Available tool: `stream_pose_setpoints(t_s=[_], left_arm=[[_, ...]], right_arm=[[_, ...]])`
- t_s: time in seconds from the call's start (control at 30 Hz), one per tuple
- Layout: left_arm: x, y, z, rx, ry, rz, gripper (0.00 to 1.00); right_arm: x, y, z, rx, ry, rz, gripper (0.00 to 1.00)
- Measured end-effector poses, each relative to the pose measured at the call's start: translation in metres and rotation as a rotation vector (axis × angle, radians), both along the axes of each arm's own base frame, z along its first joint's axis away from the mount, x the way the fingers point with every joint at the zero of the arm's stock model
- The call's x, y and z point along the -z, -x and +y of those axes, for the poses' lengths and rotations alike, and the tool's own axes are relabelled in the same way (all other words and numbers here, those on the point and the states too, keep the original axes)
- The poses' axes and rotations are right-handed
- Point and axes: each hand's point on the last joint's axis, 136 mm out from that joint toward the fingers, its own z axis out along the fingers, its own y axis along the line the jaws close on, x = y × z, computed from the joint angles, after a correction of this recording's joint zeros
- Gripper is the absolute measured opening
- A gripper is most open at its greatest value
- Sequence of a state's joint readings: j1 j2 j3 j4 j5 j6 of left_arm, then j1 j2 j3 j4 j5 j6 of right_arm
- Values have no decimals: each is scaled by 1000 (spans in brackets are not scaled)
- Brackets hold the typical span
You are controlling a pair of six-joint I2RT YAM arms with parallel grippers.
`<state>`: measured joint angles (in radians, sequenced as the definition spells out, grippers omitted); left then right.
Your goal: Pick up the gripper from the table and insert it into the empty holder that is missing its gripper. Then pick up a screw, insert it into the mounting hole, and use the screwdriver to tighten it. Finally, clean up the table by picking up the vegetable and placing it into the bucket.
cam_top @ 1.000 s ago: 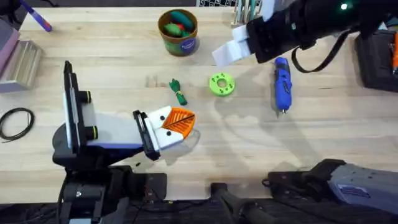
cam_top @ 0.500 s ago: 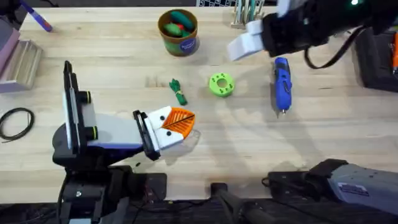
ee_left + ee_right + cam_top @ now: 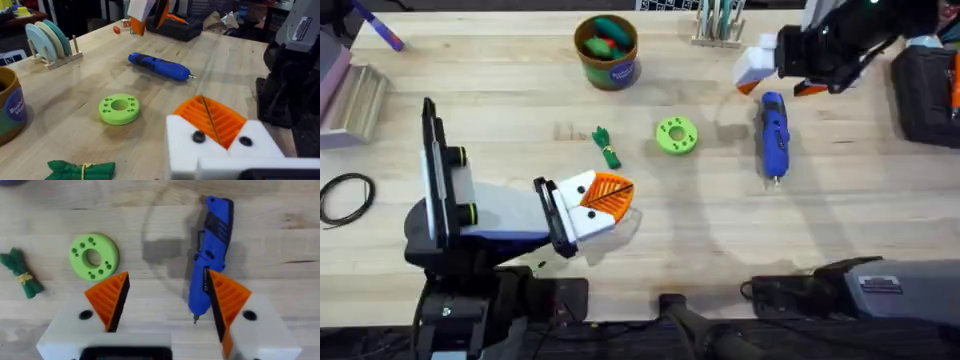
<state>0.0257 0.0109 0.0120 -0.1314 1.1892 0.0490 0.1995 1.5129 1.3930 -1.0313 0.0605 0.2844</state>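
Wooden desk (image 3: 720, 230), light grain, mostly bare mid-frame. Near edge, lower left of overhead: my left gripper (image 3: 603, 200) sits shut, orange pads together, holding nothing. Far side, upper right: right gripper (image 3: 772, 68) is spread wide and empty, hanging right over the screwdriver (image 3: 773, 135). Screwdriver's long axis runs near-to-far, tip toward me. Right arm is clearly nearer; I'd go straight down, fingers straddling the body.

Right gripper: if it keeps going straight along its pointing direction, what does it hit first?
Probably the screwdriver: the open right gripper looks down at the table, its right finger over the blue body. Height above it is unclear.
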Motion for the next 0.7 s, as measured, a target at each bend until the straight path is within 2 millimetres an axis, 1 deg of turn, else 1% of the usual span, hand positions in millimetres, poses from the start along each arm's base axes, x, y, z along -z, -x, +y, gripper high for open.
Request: stream_pose_setpoints(t_s=[0.1, 0.2, 0.33, 0.57, 0.7], left_arm=[[0, 0, 0, 0, 0, 0, 8], [0, 0, 0, 0, 0, 0, 8], [0, 0, 0, 0, 0, 0, 8], [0, 0, 0, 0, 0, 0, 8], [0, 0, 0, 0, 0, 0, 8]], right_arm=[[14, -6, -9, 35, 5, 24, 921], [34, -11, -17, 61, 7, 40, 922], [60, -10, -29, 88, 16, 87, 923], [88, -8, -52, 102, 49, 176, 925], [102, -14, -64, 131, 60, 191, 925]])
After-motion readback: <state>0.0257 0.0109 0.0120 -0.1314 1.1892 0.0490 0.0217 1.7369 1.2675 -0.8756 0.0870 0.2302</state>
